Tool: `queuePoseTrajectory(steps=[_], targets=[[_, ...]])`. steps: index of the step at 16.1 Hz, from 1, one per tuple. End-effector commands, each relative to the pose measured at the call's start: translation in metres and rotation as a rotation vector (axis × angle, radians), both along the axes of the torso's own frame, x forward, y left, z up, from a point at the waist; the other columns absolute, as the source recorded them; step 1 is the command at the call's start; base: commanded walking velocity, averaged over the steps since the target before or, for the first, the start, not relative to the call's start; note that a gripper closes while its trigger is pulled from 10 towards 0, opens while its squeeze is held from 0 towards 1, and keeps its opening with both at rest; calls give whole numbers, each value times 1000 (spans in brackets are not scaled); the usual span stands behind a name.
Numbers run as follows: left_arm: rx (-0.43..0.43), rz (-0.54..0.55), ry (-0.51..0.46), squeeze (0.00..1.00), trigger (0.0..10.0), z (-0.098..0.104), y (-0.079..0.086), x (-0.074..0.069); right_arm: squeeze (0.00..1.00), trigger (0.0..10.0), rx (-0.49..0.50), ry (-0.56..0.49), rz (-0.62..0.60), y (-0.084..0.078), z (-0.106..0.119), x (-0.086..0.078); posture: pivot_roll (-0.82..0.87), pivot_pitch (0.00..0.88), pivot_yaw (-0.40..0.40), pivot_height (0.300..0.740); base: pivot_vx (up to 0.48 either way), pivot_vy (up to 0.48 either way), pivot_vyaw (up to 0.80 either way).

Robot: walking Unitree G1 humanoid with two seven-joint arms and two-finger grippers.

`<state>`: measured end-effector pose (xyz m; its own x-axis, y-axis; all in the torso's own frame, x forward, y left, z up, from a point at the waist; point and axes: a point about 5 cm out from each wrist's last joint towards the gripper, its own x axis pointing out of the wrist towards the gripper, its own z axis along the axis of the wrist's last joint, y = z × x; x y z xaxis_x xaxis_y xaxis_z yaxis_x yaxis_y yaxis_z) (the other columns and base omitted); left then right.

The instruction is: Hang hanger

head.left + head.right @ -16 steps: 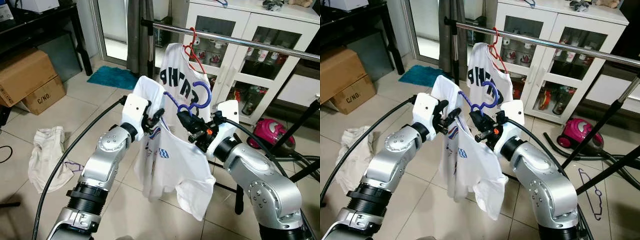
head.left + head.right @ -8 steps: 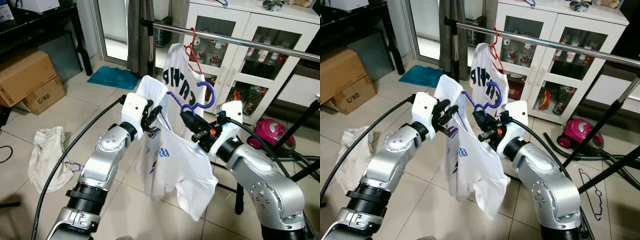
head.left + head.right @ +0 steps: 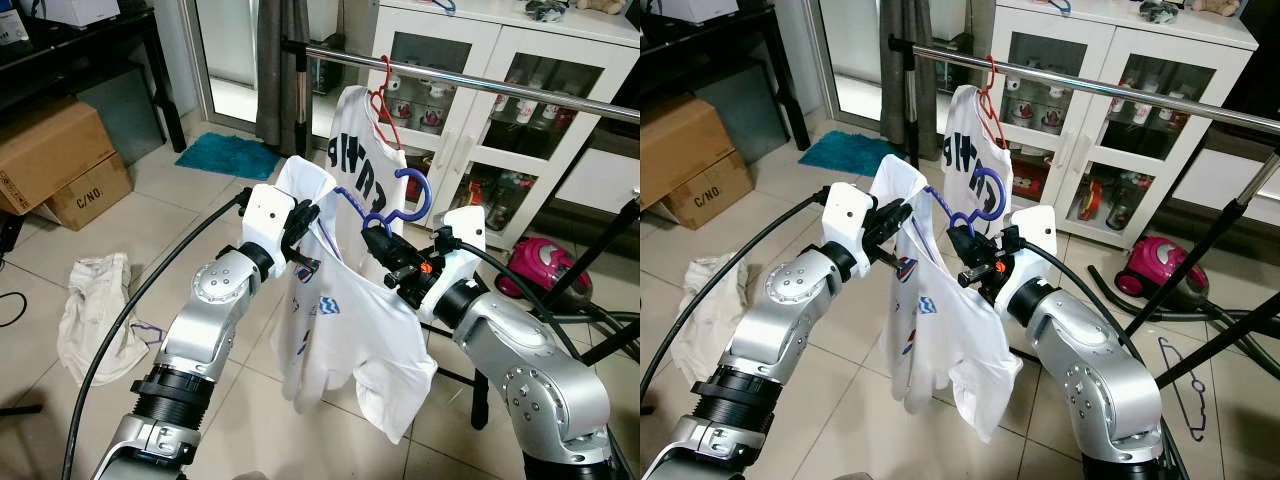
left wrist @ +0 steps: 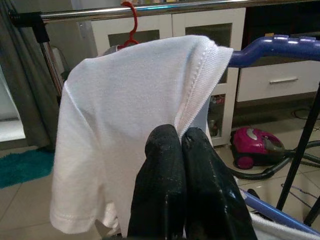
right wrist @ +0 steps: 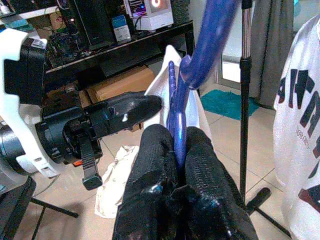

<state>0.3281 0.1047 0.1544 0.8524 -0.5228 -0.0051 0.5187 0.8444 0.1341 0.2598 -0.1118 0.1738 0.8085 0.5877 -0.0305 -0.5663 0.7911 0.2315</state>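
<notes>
Shirt (image 3: 345,320) on hanger (image 3: 385,205), before and below rail (image 3: 480,82).

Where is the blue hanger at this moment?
The blue hanger is in front of the robot, between its grippers, below the metal rail; the right gripper pinches it, beside the hung printed shirt.

Your right pincer (image 3: 378,240) now holds the blue hanger (image 3: 388,203) at about the same height below the rail (image 3: 470,82); the left pincer (image 3: 308,212) holds the shirt (image 3: 345,330).
</notes>
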Motion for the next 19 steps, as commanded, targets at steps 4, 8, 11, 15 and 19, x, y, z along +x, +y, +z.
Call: queuePoseTrajectory(steps=[4,8,11,15,19], targets=[[-46,23,-13,0,0,8,9,4,0,0,12,-37,-6,-2,5,0,66,0,6,740,0,0,0],[-137,23,-54,0,0,25,21,8,0,0,-13,-24,9,-3,1,-3,72,0,7,740,0,0,0],[-208,-46,-122,0,0,52,23,6,0,0,-162,53,52,-8,-19,-9,73,0,10,740,0,0,0],[-226,29,-193,0,0,79,43,14,0,0,-164,63,118,-15,-21,-19,75,0,16,740,0,0,0],[-118,379,-178,0,0,75,104,35,0,0,77,-14,291,-30,9,-41,68,0,28,740,0,0,0]])
